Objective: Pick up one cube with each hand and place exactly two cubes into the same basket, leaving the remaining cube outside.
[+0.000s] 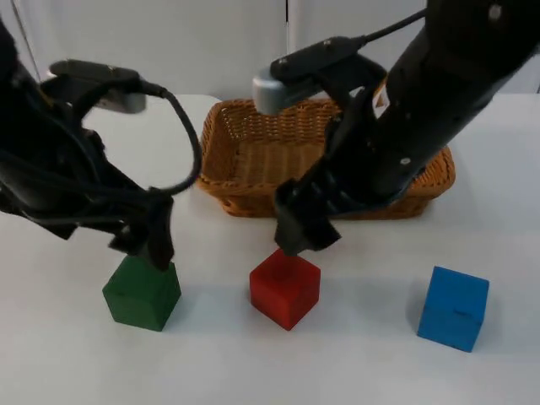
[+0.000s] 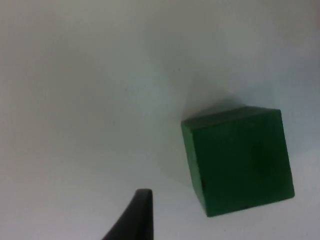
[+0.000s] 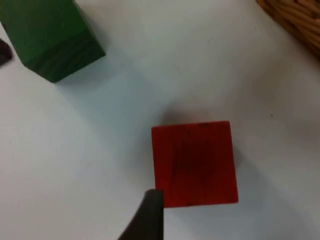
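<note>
Three wooden cubes, one wicker basket (image 1: 422, 181). Left hand (image 1: 152, 245) hangs over the green cube (image 1: 142, 293), right hand (image 1: 299, 232) over the red cube (image 1: 285, 288); both hands are open and empty. Blue cube (image 1: 453, 308) lies well apart.

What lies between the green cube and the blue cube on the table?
The red cube sits between the green cube and the blue cube, seen from the top, with the right gripper above it.

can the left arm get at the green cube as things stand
Probably yes: the left gripper hangs right above the green cube, nothing lies between them, and the red cube sits well aside.
</note>
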{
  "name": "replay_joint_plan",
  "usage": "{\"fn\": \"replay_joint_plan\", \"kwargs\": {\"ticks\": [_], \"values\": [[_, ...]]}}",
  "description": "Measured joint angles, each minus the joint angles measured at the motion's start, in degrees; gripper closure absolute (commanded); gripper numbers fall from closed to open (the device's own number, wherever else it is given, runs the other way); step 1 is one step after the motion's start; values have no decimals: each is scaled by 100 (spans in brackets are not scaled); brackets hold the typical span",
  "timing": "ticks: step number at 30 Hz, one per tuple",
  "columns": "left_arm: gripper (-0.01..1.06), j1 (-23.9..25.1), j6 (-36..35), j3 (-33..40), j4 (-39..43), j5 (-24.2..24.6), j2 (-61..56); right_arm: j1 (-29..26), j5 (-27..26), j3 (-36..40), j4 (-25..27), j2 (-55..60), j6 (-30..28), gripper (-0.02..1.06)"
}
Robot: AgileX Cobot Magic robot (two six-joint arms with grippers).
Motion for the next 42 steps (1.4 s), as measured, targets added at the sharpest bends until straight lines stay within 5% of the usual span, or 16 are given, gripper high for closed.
{"fn": "replay_joint_plan", "kwargs": {"ticks": [19,27,42], "values": [[0,-27,-83,0,0,-940,1049,48,-846,-4,-151,842,-24,19],[0,-27,-83,-4,0,-1016,1230,208,-1350,-13,-123,1065,-24,19],[0,-27,-83,-4,0,-1044,1258,211,-1423,-13,-133,1214,-24,19]]}}
